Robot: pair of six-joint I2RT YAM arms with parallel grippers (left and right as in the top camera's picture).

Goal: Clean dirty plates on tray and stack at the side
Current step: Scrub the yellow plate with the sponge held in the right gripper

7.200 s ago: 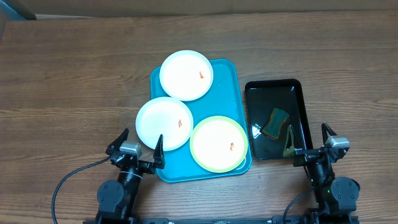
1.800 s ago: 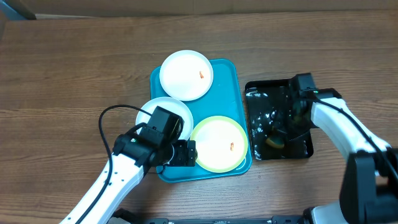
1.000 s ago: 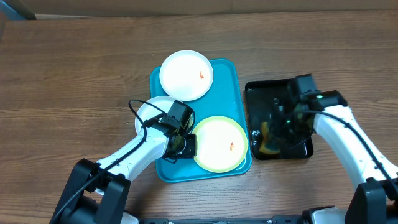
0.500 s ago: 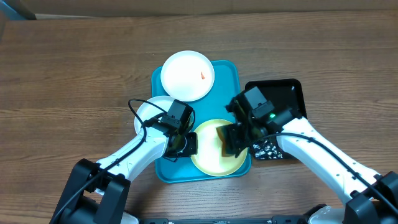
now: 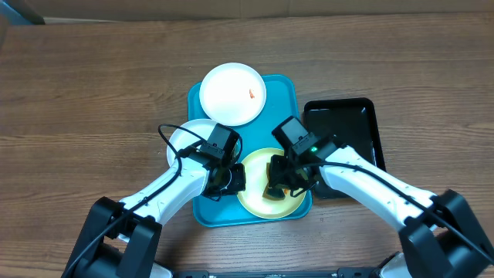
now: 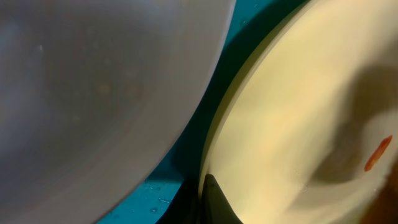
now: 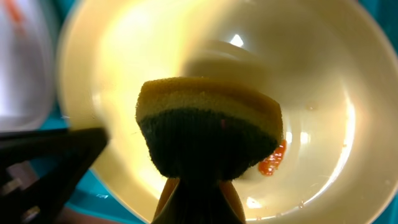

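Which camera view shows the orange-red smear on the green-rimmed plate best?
The right wrist view: the orange-red smear lies large on the round plate with yellow-green rim, beside the yellow and dark-green sponge. The left wrist view catches it small at the right edge. Overhead, the right gripper covers most of it.

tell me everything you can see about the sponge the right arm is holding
The sponge is a soft block with rounded corners, made of a yellow foam layer joined to a dark green scouring layer. The right gripper pinches it at the green end. It sits over the inside of the yellow-green rimmed plate, right beside the orange-red smear. Whether it presses on the plate cannot be told.
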